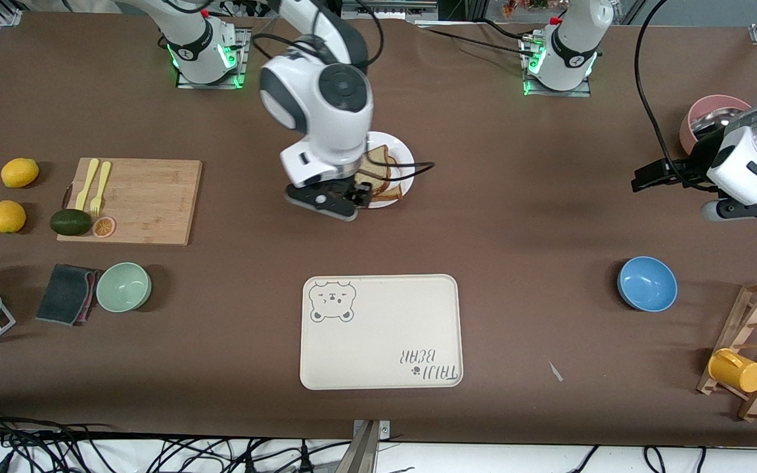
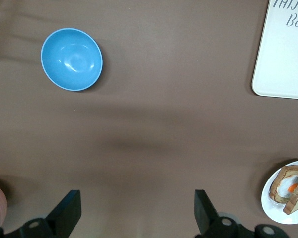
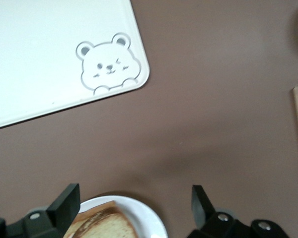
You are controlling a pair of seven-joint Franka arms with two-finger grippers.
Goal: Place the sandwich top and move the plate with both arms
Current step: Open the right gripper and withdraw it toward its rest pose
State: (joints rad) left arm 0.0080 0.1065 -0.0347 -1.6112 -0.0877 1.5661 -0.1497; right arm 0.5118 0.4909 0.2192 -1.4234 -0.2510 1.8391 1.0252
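Now the right gripper (image 1: 338,200) hangs with jaws spread and empty high above the plate (image 1: 405,152) rim nearest the camera. On it the sandwich top (image 1: 374,172) seems tilted. Wide apart too, the left gripper (image 1: 654,176) waits well off.

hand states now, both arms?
Left hand: open, empty, over bare table.
Right hand: open, holding nothing, over the plate edge.

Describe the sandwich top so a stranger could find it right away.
Start at the cream bear tray; farther from the camera sits a small white plate. The sandwich top is the speckled tan slice uppermost on the plate, resting atop a second slice.
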